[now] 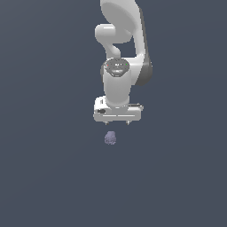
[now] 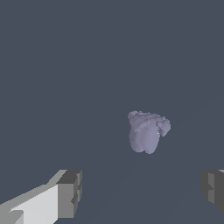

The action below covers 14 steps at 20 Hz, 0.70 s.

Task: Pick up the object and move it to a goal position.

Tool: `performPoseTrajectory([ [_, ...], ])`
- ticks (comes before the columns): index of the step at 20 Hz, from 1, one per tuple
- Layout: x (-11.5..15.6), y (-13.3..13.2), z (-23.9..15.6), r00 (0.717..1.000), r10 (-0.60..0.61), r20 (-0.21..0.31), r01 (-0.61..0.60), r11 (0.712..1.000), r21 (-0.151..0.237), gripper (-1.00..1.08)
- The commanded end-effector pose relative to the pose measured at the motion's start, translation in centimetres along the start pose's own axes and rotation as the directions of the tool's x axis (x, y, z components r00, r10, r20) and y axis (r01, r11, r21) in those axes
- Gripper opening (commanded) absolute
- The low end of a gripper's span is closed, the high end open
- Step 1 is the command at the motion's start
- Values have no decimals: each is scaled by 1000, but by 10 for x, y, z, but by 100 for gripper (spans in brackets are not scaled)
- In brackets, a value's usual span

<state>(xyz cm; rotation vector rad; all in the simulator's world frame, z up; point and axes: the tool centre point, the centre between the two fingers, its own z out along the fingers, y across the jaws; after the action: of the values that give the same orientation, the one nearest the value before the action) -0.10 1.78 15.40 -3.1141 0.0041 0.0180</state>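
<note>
Claw (image 1: 117,122) wide open, holding nothing; hangs above the desk (image 1: 44,177); object (image 1: 110,138) lies on the desk apart from it, at about 7 o'clock in the exterior view; wrist view: blob (image 2: 146,131) ahead of the fingertips (image 2: 70,192), not yet between them.

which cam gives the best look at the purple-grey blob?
Wrist view. The blob fills much more of the frame there, bumpy top and smoother body clear, seen between the open gripper fingers. The exterior view shows the blob only as a tiny lump below the gripper.
</note>
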Motion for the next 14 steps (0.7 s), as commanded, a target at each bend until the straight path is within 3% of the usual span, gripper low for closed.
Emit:
performPoseTrajectory([
  [1, 3, 6, 12, 1000, 27, -1, -27, 1000, -4, 100],
  [14, 12, 35, 67, 989, 150, -16, -151, 988, -25, 100],
])
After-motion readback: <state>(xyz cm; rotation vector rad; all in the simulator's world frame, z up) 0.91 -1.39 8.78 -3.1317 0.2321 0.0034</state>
